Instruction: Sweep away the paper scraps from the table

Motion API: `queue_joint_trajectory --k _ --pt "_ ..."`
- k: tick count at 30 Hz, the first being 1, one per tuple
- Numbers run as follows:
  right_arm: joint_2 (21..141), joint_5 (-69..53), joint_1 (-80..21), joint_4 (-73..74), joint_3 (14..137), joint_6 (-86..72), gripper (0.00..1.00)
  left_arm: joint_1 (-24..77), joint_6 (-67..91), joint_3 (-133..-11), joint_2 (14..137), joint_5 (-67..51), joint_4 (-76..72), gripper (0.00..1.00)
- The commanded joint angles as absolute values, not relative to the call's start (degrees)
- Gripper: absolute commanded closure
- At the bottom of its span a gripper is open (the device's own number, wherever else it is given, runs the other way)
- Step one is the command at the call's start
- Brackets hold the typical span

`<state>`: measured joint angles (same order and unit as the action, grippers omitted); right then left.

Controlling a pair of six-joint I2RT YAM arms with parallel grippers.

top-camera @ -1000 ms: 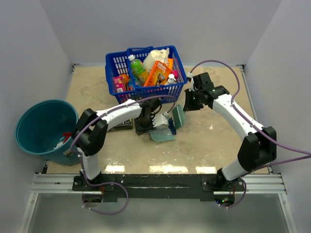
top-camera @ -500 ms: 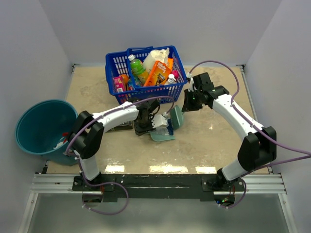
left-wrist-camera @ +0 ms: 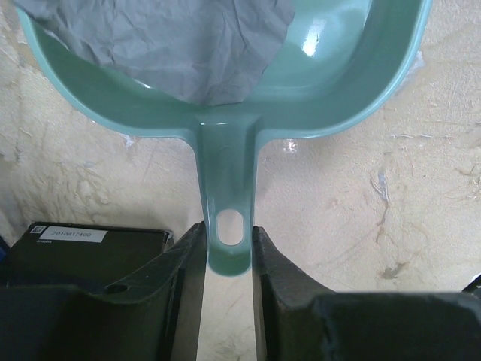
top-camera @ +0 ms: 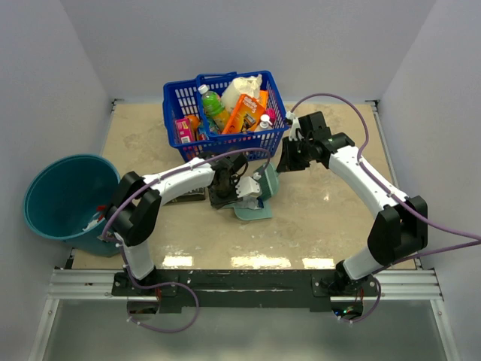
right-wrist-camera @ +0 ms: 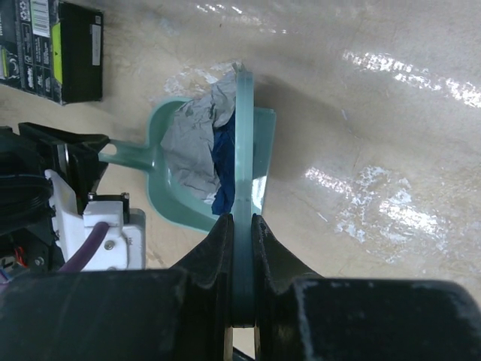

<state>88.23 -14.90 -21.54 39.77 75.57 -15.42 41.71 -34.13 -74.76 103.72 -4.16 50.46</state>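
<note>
My left gripper [top-camera: 228,191] is shut on the handle of the mint-green dustpan [top-camera: 253,210], which rests on the table [top-camera: 331,218]. In the left wrist view my gripper [left-wrist-camera: 228,256] clamps the handle [left-wrist-camera: 228,188], and a grey paper scrap [left-wrist-camera: 188,45] lies in the pan. My right gripper [top-camera: 288,162] is shut on the mint-green brush [top-camera: 267,181], which stands at the pan's mouth. The right wrist view shows my gripper [right-wrist-camera: 242,233] on the brush [right-wrist-camera: 243,150] edge-on, with a grey scrap [right-wrist-camera: 192,143] and a dark blue scrap [right-wrist-camera: 224,169] in the dustpan [right-wrist-camera: 161,147].
A blue basket [top-camera: 225,109] full of groceries stands behind the dustpan. A flat black-and-green packet [top-camera: 188,194] lies left of my left gripper and shows in the right wrist view [right-wrist-camera: 56,49]. A teal bucket [top-camera: 68,195] holding scraps hangs off the table's left edge.
My right gripper has moved the brush left, up against the dustpan's mouth. My left arm shifted slightly while holding the dustpan.
</note>
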Motion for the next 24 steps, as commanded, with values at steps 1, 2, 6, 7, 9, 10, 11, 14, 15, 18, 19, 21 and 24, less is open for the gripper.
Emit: queue_joint_trajectory --k 1,2,6,7,9,10,11,14,15,18,19,21,24 --pt "88.1 -18.3 -21.7 37.0 76.5 -15.9 1.0 41.8 -34.1 -74.4 103.7 -6.3 48.9 0.73" --pt "88.2 -18.3 -21.8 37.1 76.5 -15.9 1.0 41.8 -34.2 -74.3 103.5 -6.2 48.3 0.7" --pt "88.7 -18.5 -21.6 37.1 76.6 -15.9 1.0 41.8 -34.3 -73.0 102.6 -5.6 46.6 0.64" --pt "88.9 -18.5 -21.6 37.2 76.6 -15.8 1.0 41.8 -34.2 -72.6 102.5 -5.6 46.3 0.63" --pt "89.1 -18.5 -21.6 37.2 76.6 -15.8 1.0 41.8 -34.2 -72.3 102.6 -5.8 46.0 0.62" --pt "89.2 -18.5 -21.6 37.2 76.7 -15.9 1.0 41.8 -34.4 -72.2 102.6 -5.9 46.0 0.61" --pt "89.3 -18.4 -21.5 37.3 76.8 -15.8 1.0 41.8 -34.4 -72.0 102.6 -5.9 45.8 0.61" --pt "89.3 -18.0 -21.6 37.3 77.0 -15.8 1.0 41.8 -34.4 -71.7 102.7 -5.6 45.6 0.61" --pt "89.2 -17.8 -21.5 37.3 77.0 -15.7 1.0 41.8 -34.4 -71.8 102.7 -5.5 45.7 0.6" --pt "88.9 -17.1 -21.5 37.1 76.9 -15.7 1.0 41.8 -34.2 -71.9 102.0 -5.7 45.5 0.59" --pt "88.8 -17.0 -21.4 36.9 76.7 -15.6 1.0 41.8 -34.1 -71.9 102.0 -5.7 45.5 0.6" --pt "88.7 -16.7 -21.4 36.8 76.6 -15.6 1.0 41.8 -34.1 -72.2 102.4 -5.9 45.8 0.64" --pt "88.5 -16.1 -21.4 37.5 77.0 -14.5 1.0 41.8 -34.2 -72.9 103.2 -6.5 46.8 0.77"
